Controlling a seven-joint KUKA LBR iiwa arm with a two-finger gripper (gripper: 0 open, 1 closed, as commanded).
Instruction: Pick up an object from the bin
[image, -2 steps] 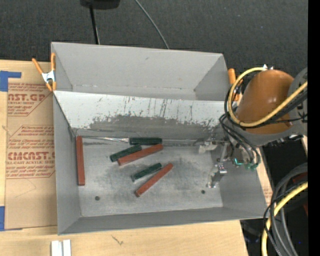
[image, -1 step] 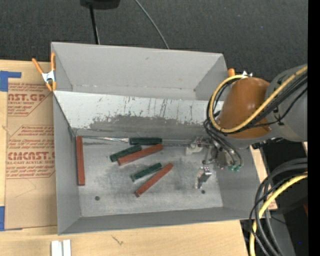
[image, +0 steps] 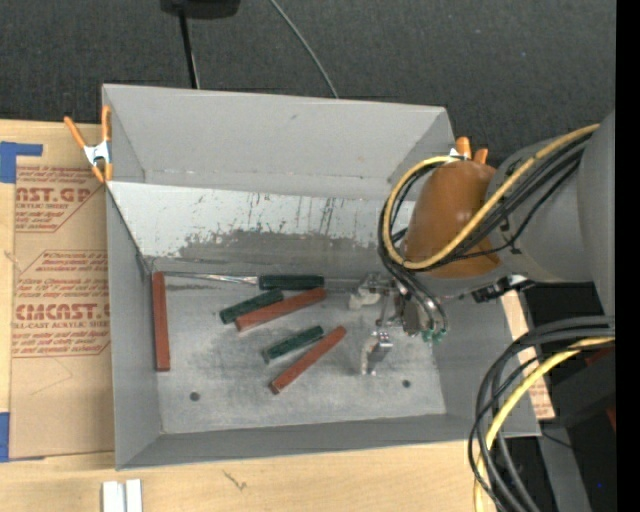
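My gripper (image: 376, 352) hangs low over the bin floor at the right side. Just to its left lies a red-brown stick (image: 307, 359), slanted, with its upper end a short way from the gripper. Above that stick a dark green stick (image: 292, 343) lies at much the same slant. I see nothing held by the gripper.
Further left and back, a red-brown stick (image: 282, 309) lies between two dark green sticks (image: 250, 307) (image: 290, 283). Another red-brown stick (image: 160, 322) lies along the left wall. The arm's orange cover and yellow-black cables hang over the bin's right rim.
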